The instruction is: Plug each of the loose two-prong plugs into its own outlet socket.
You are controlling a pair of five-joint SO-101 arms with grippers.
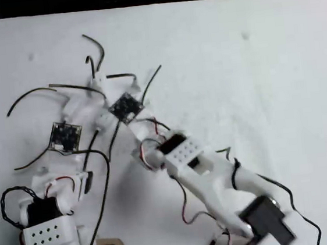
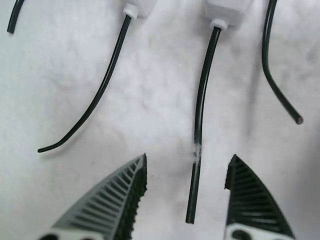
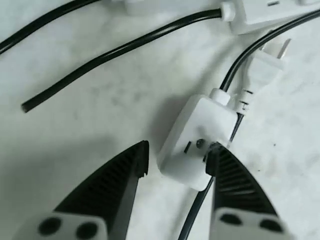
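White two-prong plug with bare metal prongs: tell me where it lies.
In the right wrist view the white plug lies on the table, close beside the white socket box at the right gripper.

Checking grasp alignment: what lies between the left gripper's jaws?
In the left wrist view, a black cable ends between the jaws of the open left gripper, touching neither.
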